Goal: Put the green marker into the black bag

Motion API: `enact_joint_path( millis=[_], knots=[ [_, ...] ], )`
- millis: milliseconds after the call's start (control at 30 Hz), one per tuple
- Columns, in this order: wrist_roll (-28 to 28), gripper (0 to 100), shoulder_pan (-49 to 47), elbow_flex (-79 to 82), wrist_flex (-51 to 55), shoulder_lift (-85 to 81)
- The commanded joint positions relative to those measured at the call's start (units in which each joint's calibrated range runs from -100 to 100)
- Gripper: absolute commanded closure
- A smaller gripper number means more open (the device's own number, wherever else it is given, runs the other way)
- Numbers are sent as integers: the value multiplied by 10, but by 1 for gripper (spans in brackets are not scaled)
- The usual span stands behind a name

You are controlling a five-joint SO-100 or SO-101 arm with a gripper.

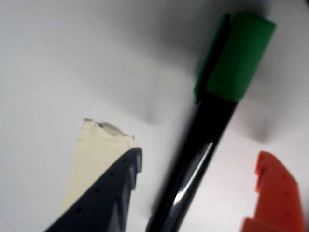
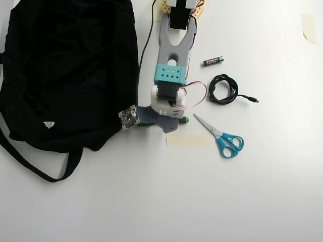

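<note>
Orange and dark blue-grey fingers of the claw [image 1: 193,193] stand spread apart in the wrist view, the toothed blue-grey finger [image 1: 108,193] at lower left and the orange finger [image 1: 275,198] at lower right. Between them lies the green marker [image 1: 212,121], its glossy black barrel running up from the bottom edge and its green cap pointing away from the claw toward upper right. Neither finger touches the barrel in this view; white table [image 1: 48,58] shows on both sides of it. Just beyond the blue-grey finger lies a strip of cream masking tape [image 1: 94,154], partly covered by that finger.

From overhead the blue-grey finger shows below the arm's white and teal wrist housing [image 2: 169,91], but the orange one is hidden; only a green tip of the marker [image 2: 185,120] shows at the housing's right edge, so the finger spread cannot be read there. A small circuit board camera [image 2: 128,117] juts out to the left of the wrist.

Immediately left of the claw, its edge close to that camera, lies the black bag [image 2: 65,70], with a strap [image 2: 35,166] trailing below. The tape strip [image 2: 188,139] sits just below the claw. To the right lie blue-handled scissors [image 2: 224,138], a coiled black cable [image 2: 224,89] and a small battery [image 2: 213,61], all clear of the claw.
</note>
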Motion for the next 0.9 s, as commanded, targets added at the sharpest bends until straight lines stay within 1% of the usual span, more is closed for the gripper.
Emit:
enact_joint_path(
  millis=[0, 467, 867],
  knots=[
    [-7, 70, 2, -20, 5, 3],
    [-29, 70, 4, -20, 34, 14],
    [-25, 69, 3, -21, 38, 23]
  ],
)
